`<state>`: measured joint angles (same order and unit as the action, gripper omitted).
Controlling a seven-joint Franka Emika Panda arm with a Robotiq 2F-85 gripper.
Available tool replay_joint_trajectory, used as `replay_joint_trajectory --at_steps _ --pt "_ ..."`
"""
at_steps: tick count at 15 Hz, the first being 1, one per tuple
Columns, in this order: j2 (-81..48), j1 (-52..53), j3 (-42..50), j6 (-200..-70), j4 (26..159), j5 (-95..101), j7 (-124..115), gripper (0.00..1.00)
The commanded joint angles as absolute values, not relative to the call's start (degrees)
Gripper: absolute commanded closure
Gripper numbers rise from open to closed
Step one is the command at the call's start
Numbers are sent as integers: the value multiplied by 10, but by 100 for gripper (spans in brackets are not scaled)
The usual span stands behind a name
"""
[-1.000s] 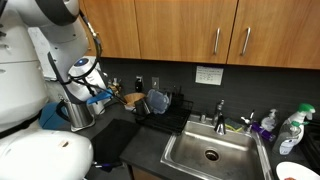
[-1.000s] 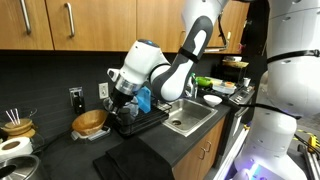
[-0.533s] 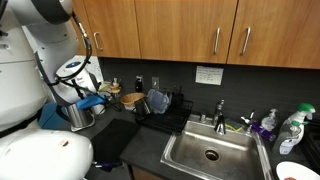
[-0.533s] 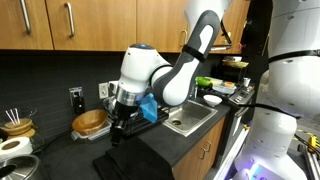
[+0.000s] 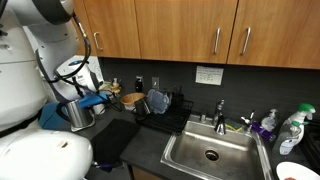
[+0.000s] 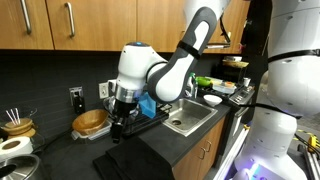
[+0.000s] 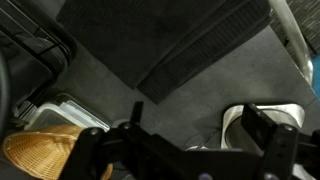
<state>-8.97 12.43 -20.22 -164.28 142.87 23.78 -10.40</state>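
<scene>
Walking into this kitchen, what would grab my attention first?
The big white robot arm bent low in the foreground, with its gripper open above a black drying mat. Beside the mat sits a woven bowl, and further along a steel sink lies under wooden cabinets.

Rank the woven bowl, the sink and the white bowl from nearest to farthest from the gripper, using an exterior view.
1. Woven bowl, close beside the gripper, on its picture-left side.
2. Sink, further off toward the picture's right.
3. White bowl, beyond the sink.
</scene>
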Motion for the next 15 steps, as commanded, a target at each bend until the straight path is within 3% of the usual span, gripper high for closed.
replay_joint_trajectory --at_steps 1,15 --pt "-123 94 -201 -1672 1406 211 -55 0" --pt "-240 59 -206 -1662 1333 26 111 0"
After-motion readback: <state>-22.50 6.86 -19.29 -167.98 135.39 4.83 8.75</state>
